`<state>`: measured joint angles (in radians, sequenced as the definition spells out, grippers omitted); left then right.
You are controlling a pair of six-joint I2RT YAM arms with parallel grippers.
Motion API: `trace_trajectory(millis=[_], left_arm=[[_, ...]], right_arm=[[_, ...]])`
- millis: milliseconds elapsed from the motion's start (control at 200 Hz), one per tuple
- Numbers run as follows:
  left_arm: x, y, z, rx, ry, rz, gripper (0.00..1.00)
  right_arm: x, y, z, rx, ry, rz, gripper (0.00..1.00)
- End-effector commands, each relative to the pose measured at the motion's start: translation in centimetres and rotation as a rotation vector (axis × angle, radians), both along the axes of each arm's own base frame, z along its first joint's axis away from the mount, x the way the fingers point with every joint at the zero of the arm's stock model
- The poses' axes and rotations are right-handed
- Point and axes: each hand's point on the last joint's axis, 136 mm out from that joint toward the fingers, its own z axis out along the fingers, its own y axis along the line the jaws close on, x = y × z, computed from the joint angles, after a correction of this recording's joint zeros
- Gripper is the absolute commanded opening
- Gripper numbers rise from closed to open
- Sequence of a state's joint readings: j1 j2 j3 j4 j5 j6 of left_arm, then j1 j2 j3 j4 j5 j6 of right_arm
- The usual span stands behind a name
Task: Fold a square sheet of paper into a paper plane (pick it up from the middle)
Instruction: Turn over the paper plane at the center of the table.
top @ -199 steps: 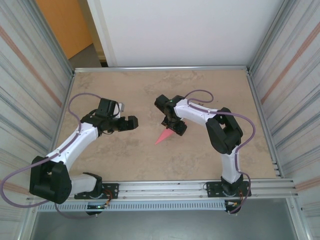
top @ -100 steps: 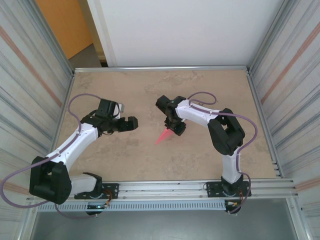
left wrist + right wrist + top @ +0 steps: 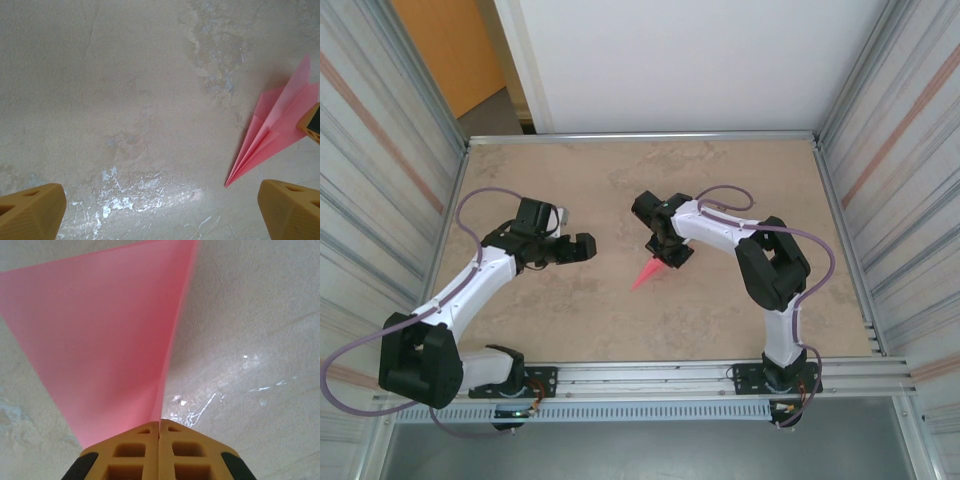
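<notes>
Pink plane (image 3: 95, 330) is jutting ahead of the right gripper (image 3: 159, 427), which is clenching its centre crease, probably for lifting; left gripper (image 3: 162, 207) is hovering released.

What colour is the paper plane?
Plain pink, no print. The paper plane shows best in the left wrist view.

Mottled beige table (image 3: 570, 320), seemingly scuffed, between ribbed walls (image 3: 380, 150).

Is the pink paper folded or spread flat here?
Folded. The paper plane shows as a narrow pointed dart with layered flaps and a centre crease; the right gripper is shut on its wide end.
</notes>
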<state>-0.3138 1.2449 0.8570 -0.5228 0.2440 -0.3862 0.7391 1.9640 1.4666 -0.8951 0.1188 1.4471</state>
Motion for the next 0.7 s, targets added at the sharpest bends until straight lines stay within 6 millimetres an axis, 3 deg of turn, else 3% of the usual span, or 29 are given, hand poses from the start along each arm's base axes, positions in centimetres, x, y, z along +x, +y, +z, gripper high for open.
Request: trace_trajectory(millis=[0,70,185,371,526,697], left_arm=[[0.4,0.1,0.7,-0.036,-0.013,0.011,0.99],[0.6,0.4,1.1,-0.07,-0.015,0.031,0.99],[1.2,0.7,1.7,-0.142,-0.024,0.069,0.99],[2.3,0.3,2.6,-0.266,-0.045,0.119,0.99],[3.1,-0.5,2.5,-0.34,-0.041,0.137,0.98],[3.6,-1.2,0.9,-0.393,0.016,0.16,0.94]], right_arm=[[1.2,-0.7,2.5,-0.002,-0.099,0.04,0.0],[2.5,0.4,4.0,0.057,-0.153,0.111,0.0],[4.3,4.0,6.6,0.203,-0.242,0.311,0.0],[4.7,9.1,8.8,0.431,-0.345,0.559,0.0],[3.8,10.8,8.5,0.589,-0.382,0.668,0.0],[2.9,10.3,5.5,0.679,-0.346,0.708,0.0]])
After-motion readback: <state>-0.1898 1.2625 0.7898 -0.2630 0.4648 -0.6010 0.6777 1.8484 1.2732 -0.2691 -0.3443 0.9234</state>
